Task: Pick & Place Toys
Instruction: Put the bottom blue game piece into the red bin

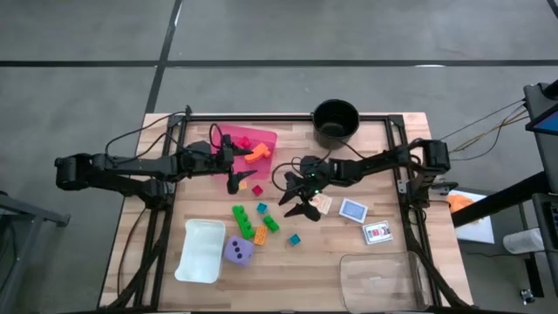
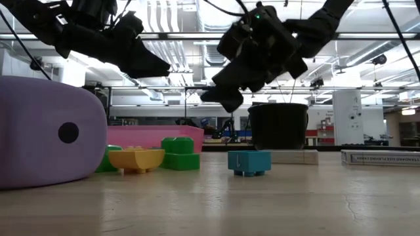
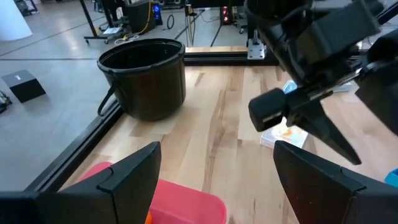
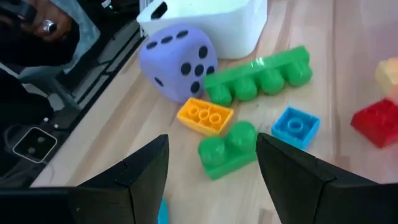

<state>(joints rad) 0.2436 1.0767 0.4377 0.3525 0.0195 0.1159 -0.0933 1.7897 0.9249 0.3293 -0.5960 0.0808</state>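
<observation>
My left gripper point(image 1: 237, 180) is open and empty, raised at the near edge of the pink tray point(image 1: 261, 139), which holds an orange brick point(image 1: 257, 154) and a red brick point(image 1: 244, 142). My right gripper point(image 1: 298, 208) is open and empty, raised above the table right of the loose toys. These are a long green brick point(image 4: 258, 78), a short green brick point(image 4: 227, 149), a yellow brick point(image 4: 205, 116), a teal brick point(image 4: 295, 126), a red brick point(image 4: 376, 121) and the purple die point(image 4: 177, 62). An orange card point(image 1: 323, 204), a blue card point(image 1: 353, 210) and a white-red card point(image 1: 377, 232) lie flat to the right.
A black round pot point(image 1: 336, 120) stands at the far edge. A white container point(image 1: 200, 251) lies left of the die, and a clear container point(image 1: 379, 279) sits at the near right. Another teal brick point(image 1: 295, 238) lies near the table's middle.
</observation>
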